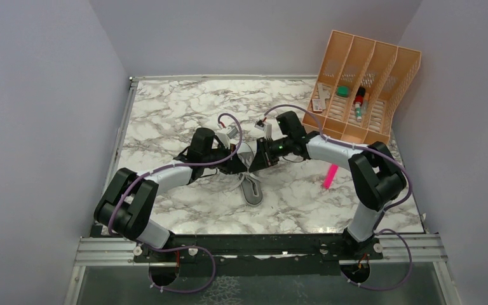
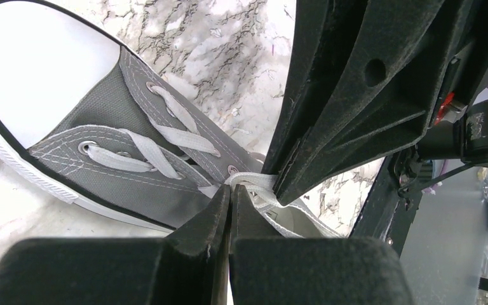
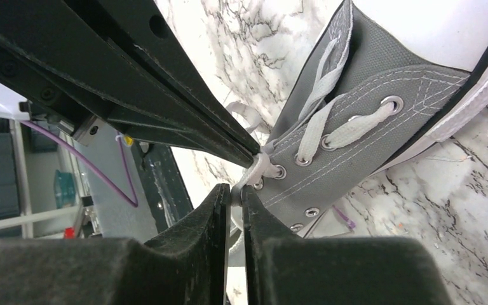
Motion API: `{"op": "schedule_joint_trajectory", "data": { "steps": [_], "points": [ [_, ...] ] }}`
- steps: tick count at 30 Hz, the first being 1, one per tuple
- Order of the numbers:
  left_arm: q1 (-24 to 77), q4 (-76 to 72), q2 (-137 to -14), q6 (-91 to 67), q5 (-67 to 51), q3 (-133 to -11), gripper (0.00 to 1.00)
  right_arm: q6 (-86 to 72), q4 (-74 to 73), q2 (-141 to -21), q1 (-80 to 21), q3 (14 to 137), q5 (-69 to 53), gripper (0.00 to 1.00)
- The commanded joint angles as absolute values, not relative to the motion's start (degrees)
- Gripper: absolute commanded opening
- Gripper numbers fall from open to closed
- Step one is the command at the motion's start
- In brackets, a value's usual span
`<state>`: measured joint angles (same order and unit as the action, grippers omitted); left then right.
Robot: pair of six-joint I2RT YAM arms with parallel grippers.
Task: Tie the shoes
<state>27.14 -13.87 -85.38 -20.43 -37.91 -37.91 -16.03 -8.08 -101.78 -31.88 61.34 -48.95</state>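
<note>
The grey canvas sneaker (image 1: 252,189) lies mid-table with its laced top under both grippers. In the left wrist view the shoe (image 2: 101,121) shows its white toe cap at upper left. My left gripper (image 2: 232,189) is shut on a white lace (image 2: 257,182) at the top eyelets, and the right gripper's black fingers (image 2: 356,95) pinch the same lace bundle beside it. In the right wrist view my right gripper (image 3: 236,189) is shut on a white lace strand (image 3: 257,166) by the shoe's (image 3: 368,121) upper eyelets. Both grippers (image 1: 232,164) (image 1: 262,154) meet tip to tip over the shoe.
A peach slotted organiser (image 1: 381,67) with small items stands at the back right. A pink marker (image 1: 330,176) lies on the marble table (image 1: 165,108) right of the shoe. Grey walls close in on the left, back and right.
</note>
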Motion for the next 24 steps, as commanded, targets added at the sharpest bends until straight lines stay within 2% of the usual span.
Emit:
{"op": "schedule_joint_trajectory", "data": {
  "steps": [1,6,14,19,24],
  "points": [
    [27.60,-13.94,-83.61,-19.95,-37.49,-39.25,0.01,-17.75,-5.14,-102.46,-32.40,62.12,-51.46,0.15],
    [27.60,-13.73,-83.62,-19.79,-37.57,-39.06,0.00,-17.27,-5.86,-101.47,-32.36,62.72,-49.95,0.01],
    [27.86,-17.75,-85.37,-22.30,-38.41,-38.02,0.00,-26.89,5.80,-100.59,-34.05,58.92,-54.58,0.01],
    [28.03,-20.50,-86.49,-24.21,-40.00,-37.43,0.00,-33.16,12.74,-100.30,-34.73,56.37,-51.97,0.01],
    [28.21,-23.54,-86.19,-25.42,-40.97,-34.86,0.00,-33.54,12.60,-99.73,-35.69,56.23,-49.13,0.02]
  ]
}}
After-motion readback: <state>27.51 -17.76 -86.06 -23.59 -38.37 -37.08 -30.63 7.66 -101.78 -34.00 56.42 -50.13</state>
